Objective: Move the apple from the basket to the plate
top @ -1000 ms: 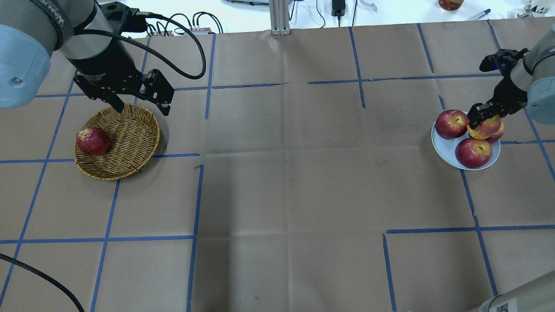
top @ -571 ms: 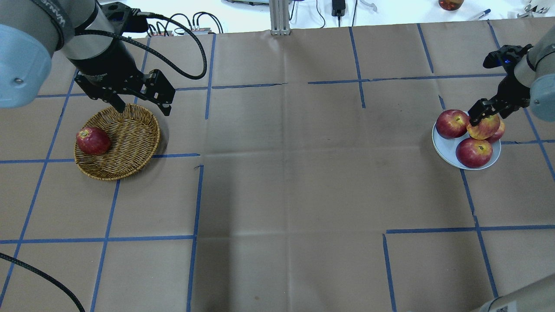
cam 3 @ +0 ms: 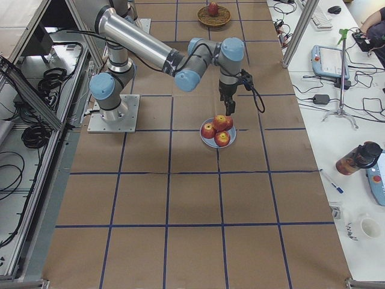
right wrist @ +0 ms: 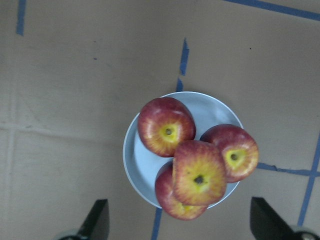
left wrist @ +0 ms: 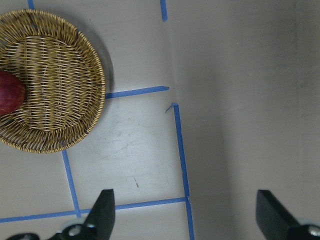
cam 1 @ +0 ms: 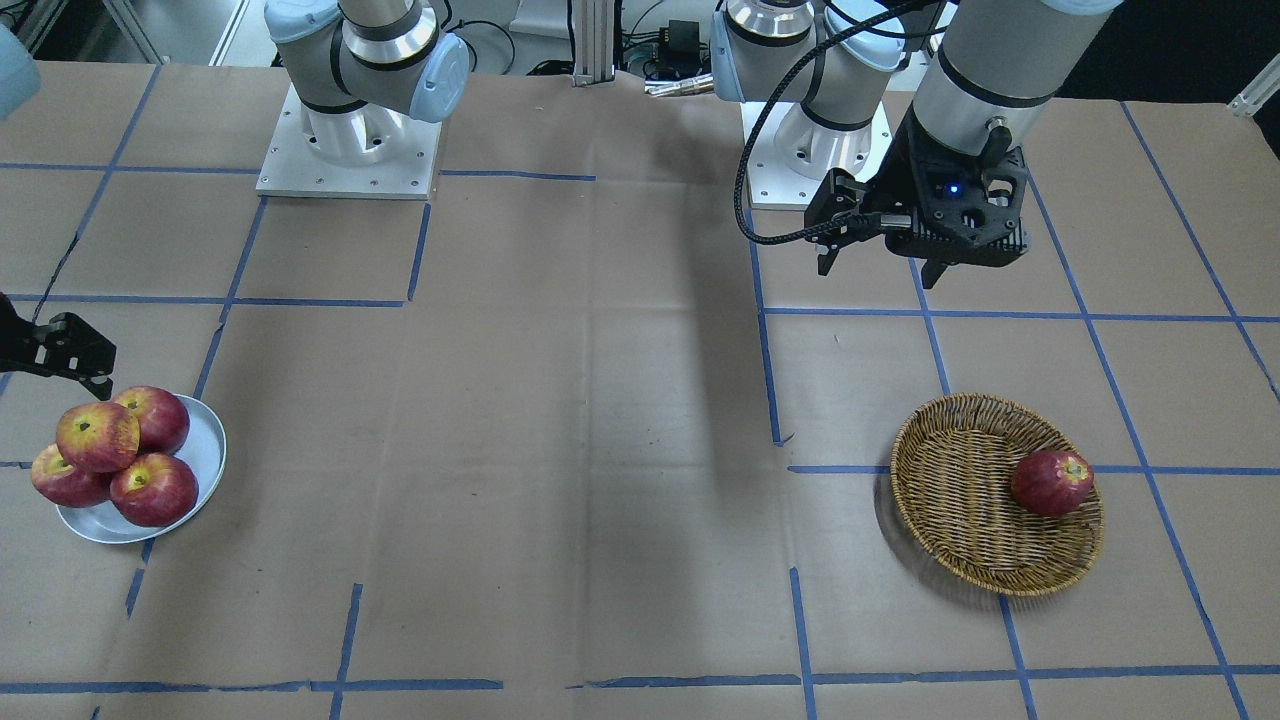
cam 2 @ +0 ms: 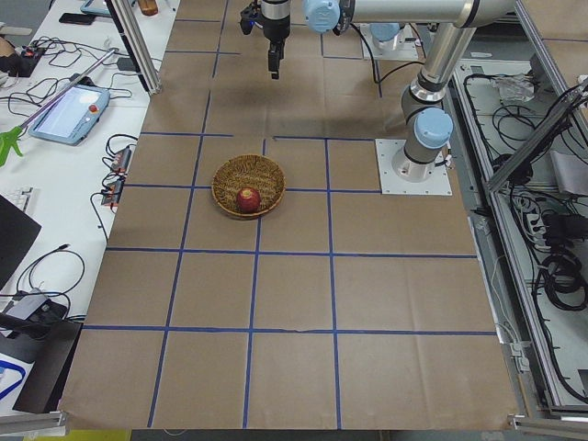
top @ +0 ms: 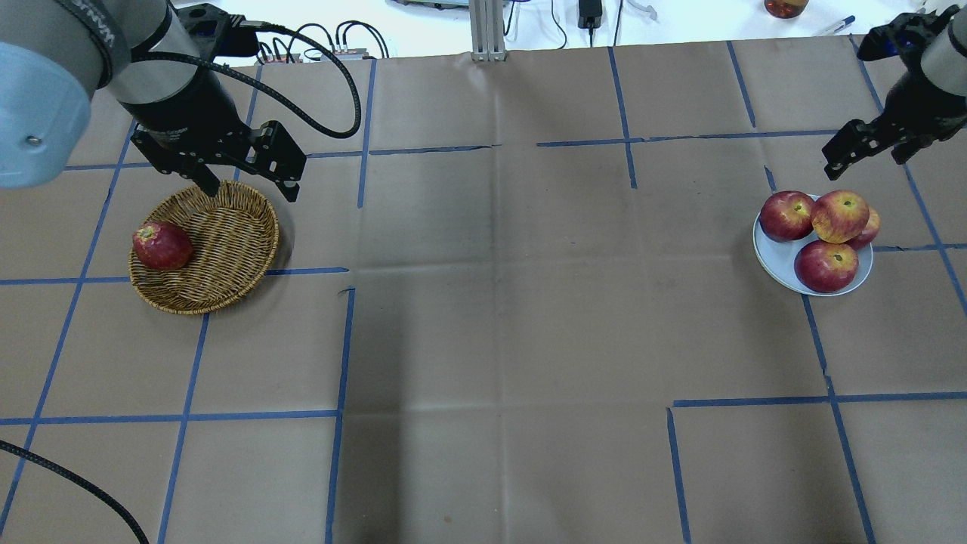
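On the left side, the left gripper (top: pixel 249 187) hangs high above the table (top: pixel 491 317), near the basket (top: pixel 227 249) but not touching it. Its fingers (left wrist: pixel 104 206) stand wide apart, and we see nothing between them. In the left wrist view, only the brown paper and the blue tape lines (left wrist: pixel 180 145) lie under this gripper, and the basket sits off to one side.

The basket rests flat on the table. Inside it we find one dark red apple (top: pixel 162 245), which lies against the woven wall on the side away from the table's middle.

The middle of the table carries only the paper and the tape grid.

On the right side, the plate (top: pixel 776 266) stands on the table with four apples on it. Three darker apples (top: pixel 826 266) lie directly on the plate and touch each other. The streaky apple (top: pixel 840 216) sits on top of them, stem side up, so that we see its broad yellow patch. It is therefore on the plate, not in the basket.

The right gripper (top: pixel 865 162) hovers above the plate, clearly apart from the fruit. Its fingers (right wrist: pixel 97 217) are also spread wide and hold nothing. In the right wrist view, the whole pile of apples shows between them, far below.
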